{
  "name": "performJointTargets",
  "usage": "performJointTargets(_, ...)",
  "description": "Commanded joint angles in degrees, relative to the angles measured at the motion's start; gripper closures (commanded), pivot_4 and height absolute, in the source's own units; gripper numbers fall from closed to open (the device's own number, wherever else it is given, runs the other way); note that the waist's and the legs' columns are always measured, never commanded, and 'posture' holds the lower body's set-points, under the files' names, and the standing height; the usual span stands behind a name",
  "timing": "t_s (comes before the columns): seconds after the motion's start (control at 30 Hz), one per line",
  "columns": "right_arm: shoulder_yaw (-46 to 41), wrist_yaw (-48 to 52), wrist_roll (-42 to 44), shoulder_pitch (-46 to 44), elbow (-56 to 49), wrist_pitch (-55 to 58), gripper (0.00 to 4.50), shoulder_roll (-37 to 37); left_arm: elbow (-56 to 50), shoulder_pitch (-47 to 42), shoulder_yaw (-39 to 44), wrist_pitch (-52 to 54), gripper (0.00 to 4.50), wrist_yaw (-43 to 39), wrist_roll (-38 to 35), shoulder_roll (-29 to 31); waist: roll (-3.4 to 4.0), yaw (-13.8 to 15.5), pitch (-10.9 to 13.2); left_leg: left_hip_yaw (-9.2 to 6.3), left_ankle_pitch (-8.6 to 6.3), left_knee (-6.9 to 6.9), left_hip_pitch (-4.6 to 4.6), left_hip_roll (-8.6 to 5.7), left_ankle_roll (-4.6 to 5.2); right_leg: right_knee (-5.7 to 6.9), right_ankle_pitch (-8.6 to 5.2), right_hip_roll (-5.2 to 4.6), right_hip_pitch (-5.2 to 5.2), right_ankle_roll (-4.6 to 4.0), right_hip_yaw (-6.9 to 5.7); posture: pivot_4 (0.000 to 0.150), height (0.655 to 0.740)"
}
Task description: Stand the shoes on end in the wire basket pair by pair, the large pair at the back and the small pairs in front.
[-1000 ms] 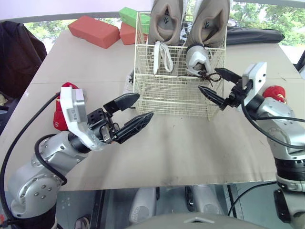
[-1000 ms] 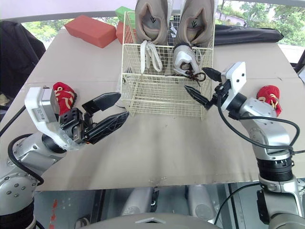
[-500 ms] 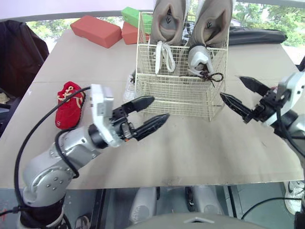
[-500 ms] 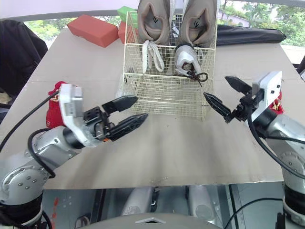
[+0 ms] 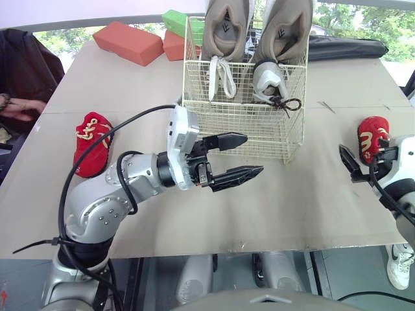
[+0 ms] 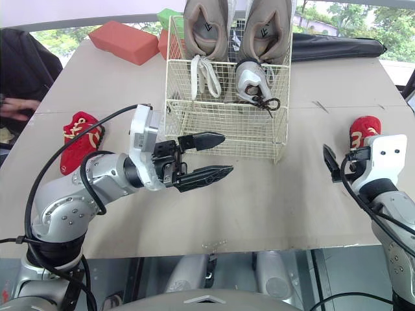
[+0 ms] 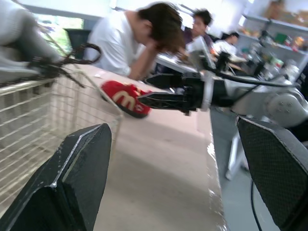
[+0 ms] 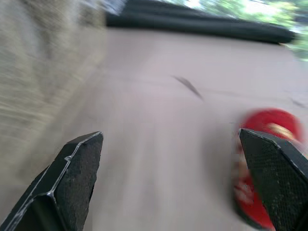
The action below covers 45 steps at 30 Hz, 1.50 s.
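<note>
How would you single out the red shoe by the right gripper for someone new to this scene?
Find the cream wire basket standing mid-table with large beige shoes upright in it. Toward the robot's right, a small red shoe with yellow trim lies beside the right gripper. Its twin lies far left.

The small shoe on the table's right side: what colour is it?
The shoe is red with a yellow marking on top; the left eye view shows it best.
</note>
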Motion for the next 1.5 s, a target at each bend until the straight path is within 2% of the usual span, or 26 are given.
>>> performJointTargets(0.03,-1.23,2.97,1.13,-0.44,-2.04,-1.20,0.12,-0.39,0.42,-1.66,-0.10,1.60,0.00,-2.81,-1.11,0.73,0.00,-0.02,0.00,0.00,0.00,-0.01,0.00,0.00,0.00,-0.01,0.00,0.00,0.00,0.00,0.00,0.150,0.7400)
performJointTargets(0.1,-0.64,4.24,0.12,-0.11,-1.69,-3.25,0.12,-0.07,0.42,-1.55,-0.23,1.86,0.00,-3.39,-1.25,0.17,0.00,-0.02,0.00,0.01,0.00,-0.02,0.00,0.01,0.00,-0.03,0.00,0.00,0.00,0.00,0.02,0.150,0.7400)
performJointTargets(0.2,-0.34,14.06,7.21,3.07,-4.74,-7.63,0.12,1.20,0.17,1.03,3.08,1.15,0.00,0.60,-2.07,-1.68,0.00,0.06,0.00,-0.02,0.00,-0.04,-0.03,0.02,0.01,-0.12,0.00,-0.01,0.00,0.01,0.03,0.150,0.7400)
performJointTargets(0.33,1.62,28.44,15.93,3.88,-10.58,-10.30,0.12,-4.56,4.27,8.31,20.59,3.38,0.00,13.37,-12.06,0.70,0.06,-0.76,0.00,-0.14,0.00,-0.30,0.09,0.21,0.01,-0.20,0.00,-0.02,-0.03,0.01,0.14,0.150,0.7400)
performJointTargets(0.43,5.21,36.42,15.72,-1.35,-9.67,-12.78,0.12,-10.21,10.70,10.68,27.38,5.81,0.00,15.27,-11.83,5.55,-0.01,-1.28,0.00,-0.24,0.00,-0.38,0.18,0.27,0.01,-0.17,0.00,0.03,-0.02,0.01,0.12,0.150,0.7400)
performJointTargets(0.6,8.58,40.41,17.14,-9.90,-7.26,-13.71,0.12,-13.91,23.87,3.31,26.04,13.33,0.00,20.92,-10.46,10.94,-0.14,0.14,-0.02,-0.26,0.00,-0.31,0.27,0.11,0.01,-0.33,-0.01,-0.05,0.27,0.02,-0.15,0.150,0.7400)
performJointTargets(0.7,10.18,40.71,16.80,-13.17,-7.02,-13.47,0.12,-14.66,37.61,-6.72,19.02,17.33,0.00,18.64,-3.36,12.54,-0.19,0.93,-0.04,-0.32,0.01,-0.26,0.16,-0.02,-0.01,-0.39,0.00,-0.06,0.28,0.01,-0.32,0.150,0.7400)
performJointTargets(0.77,10.61,40.03,17.19,-14.50,-7.31,-13.11,0.12,-15.06,49.79,-15.97,11.77,15.60,0.00,13.51,5.16,11.89,-0.19,1.40,-0.04,-0.38,0.01,-0.27,0.13,-0.10,-0.01,-0.38,0.01,-0.05,0.26,0.00,-0.41,0.150,0.7400)
performJointTargets(0.87,10.84,38.53,17.22,-15.19,-7.88,-12.78,0.12,-15.26,67.94,-28.17,2.81,10.11,0.00,5.16,17.55,8.93,-0.25,1.29,-0.08,-0.34,0.02,-0.32,0.03,-0.12,-0.02,-0.50,0.01,-0.03,0.21,0.00,-0.40,0.150,0.7400)
performJointTargets(0.97,10.94,37.03,17.17,-15.35,-8.37,-12.50,0.12,-15.26,79.99,-34.47,-1.96,4.19,0.00,-1.63,26.13,6.59,-0.26,0.96,-0.08,-0.30,0.13,-0.41,-0.10,-0.11,-0.22,-0.75,0.01,-0.06,0.18,0.00,-0.39,0.150,0.7400)
performJointTargets(1.0,10.54,35.90,17.22,-14.78,-9.02,-12.17,0.12,-15.18,85.06,-37.21,-4.59,2.69,0.00,-6.33,29.38,4.74,-0.26,0.69,-0.08,-0.31,0.14,-0.46,-0.17,-0.12,-0.25,-0.84,0.01,-0.05,0.15,0.01,-0.42,0.150,0.7400)
performJointTargets(1.03,10.12,34.71,17.29,-13.99,-10.04,-11.77,0.00,-15.16,89.44,-39.67,-6.97,1.03,0.54,-10.50,32.49,2.67,-0.27,0.51,-0.08,-0.30,0.15,-0.46,-0.21,-0.11,-0.26,-0.90,0.01,-0.05,0.13,0.01,-0.40,0.150,0.7400)
performJointTargets(1.07,9.76,33.62,17.49,-13.28,-11.04,-11.36,0.00,-15.19,92.87,-41.73,-8.22,0.58,0.80,-14.16,34.59,1.10,-0.27,0.56,-0.08,-0.28,0.15,-0.46,-0.25,-0.10,-0.26,-0.92,-0.01,-0.06,0.13,0.02,-0.40,0.150,0.7400)
performJointTargets(1.1,9.38,32.58,17.83,-12.57,-12.00,-11.00,0.00,-15.29,95.78,-43.37,-8.88,-0.41,1.32,-16.71,36.62,-0.18,-0.27,0.68,-0.08,-0.30,0.15,-0.48,-0.32,-0.11,-0.26,-0.96,-0.02,-0.06,0.09,0.03,-0.45,0.150,0.7400)
performJointTargets(1.13,9.11,31.71,18.19,-12.01,-12.82,-10.73,0.00,-15.42,97.91,-44.37,-8.82,-1.87,1.86,-17.84,38.36,-0.88,-0.27,0.66,-0.08,-0.31,0.15,-0.48,-0.42,-0.11,-0.26,-0.96,-0.04,-0.08,0.01,0.05,-0.49,0.150,0.7400)
performJointTargets(1.17,8.83,30.88,18.53,-11.45,-13.49,-10.47,0.00,-15.49,99.66,-45.15,-8.38,-2.61,2.19,-18.86,39.51,-1.34,-0.27,0.57,-0.08,-0.30,0.15,-0.47,-0.46,-0.11,-0.25,-0.95,-0.04,-0.10,-0.02,0.06,-0.49,0.150,0.7400)
performJointTargets(1.23,8.45,29.52,18.61,-10.26,-14.46,-10.11,0.00,-15.57,102.18,-46.19,-7.26,-3.60,3.35,-20.18,41.52,-1.96,-0.28,0.53,-0.09,-0.30,0.11,-0.46,-0.48,-0.12,-0.20,-0.93,-0.04,-0.14,-0.04,0.06,-0.46,0.150,0.7400)
performJointTargets(1.3,8.41,28.92,18.15,-9.05,-15.05,-10.16,0.00,-15.73,103.45,-46.72,-5.42,-3.72,4.18,-20.90,42.43,-1.95,-0.28,0.66,-0.09,-0.31,-0.01,-0.45,-0.51,-0.14,0.01,-0.91,-0.04,-0.20,-0.04,0.07,-0.55,0.150,0.7400)
performJointTargets(1.33,8.43,28.70,17.97,-8.63,-15.15,-10.24,0.00,-15.73,103.69,-47.04,-3.84,-3.01,4.44,-21.01,42.02,-1.56,-0.29,0.66,-0.09,-0.32,-0.03,-0.42,-0.50,-0.17,0.05,-0.86,-0.04,-0.24,-0.04,0.08,-0.56,0.150,0.7400)
performJointTargets(1.47,8.64,28.63,17.10,-8.00,-14.12,-11.41,0.00,-15.06,97.15,-46.31,6.78,3.97,4.44,-19.92,36.06,4.43,-0.35,-0.03,-0.06,-0.37,-0.04,-0.28,-0.58,-0.19,0.08,-0.75,-0.03,-0.25,-0.09,0.10,-0.57,0.150,0.7400)
performJointTargets(1.5,8.80,28.62,16.72,-8.23,-13.44,-11.96,0.00,-14.61,91.56,-44.29,11.16,5.05,4.44,-17.45,33.62,5.64,-0.39,-0.41,-0.05,-0.38,-0.04,-0.28,-0.65,-0.18,0.08,-0.71,-0.03,-0.24,-0.20,0.09,-0.57,0.150,0.7400)
